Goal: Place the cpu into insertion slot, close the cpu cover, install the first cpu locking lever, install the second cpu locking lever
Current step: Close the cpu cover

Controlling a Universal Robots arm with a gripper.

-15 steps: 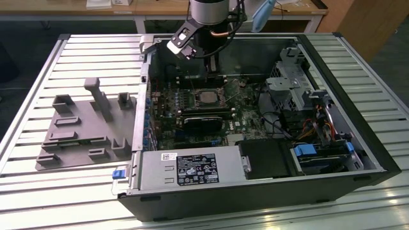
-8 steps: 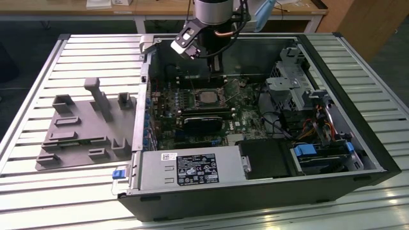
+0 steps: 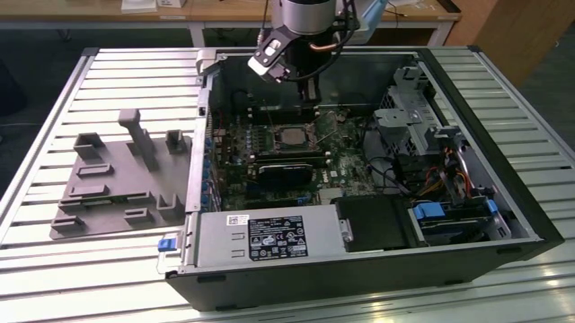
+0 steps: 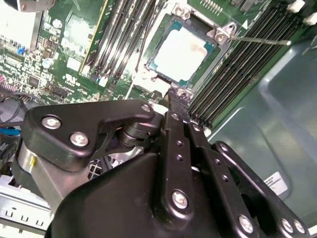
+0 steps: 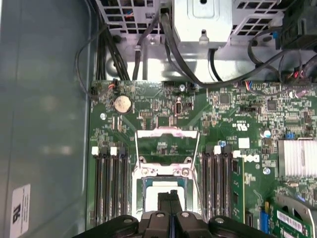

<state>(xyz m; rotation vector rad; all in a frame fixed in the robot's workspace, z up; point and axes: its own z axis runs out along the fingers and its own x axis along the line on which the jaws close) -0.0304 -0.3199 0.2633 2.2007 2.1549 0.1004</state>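
The cpu [image 5: 150,192] lies flat in the insertion slot [image 5: 163,172], its silver top up; the second wrist view shows the cpu [image 4: 182,53] squarely inside the socket rim. The cpu cover [image 5: 167,131] stands swung open beyond the socket, with green board showing through its window. A thin locking lever [image 4: 257,39] sticks out sideways from the socket's corner. My gripper [image 5: 168,201] hangs just above the cpu's near edge with its black fingers pressed together and nothing between them. In the exterior view the gripper [image 3: 310,104] hovers over the cpu [image 3: 289,136] inside the open computer case.
Long black memory slots [image 5: 109,183] flank the socket on both sides. A finned silver heatsink [image 5: 297,158], black cables [image 5: 178,54] and a drive cage [image 3: 409,114] crowd the case. A power supply [image 3: 269,239] fills its near end. A grey fixture plate [image 3: 117,182] lies at the exterior view's left.
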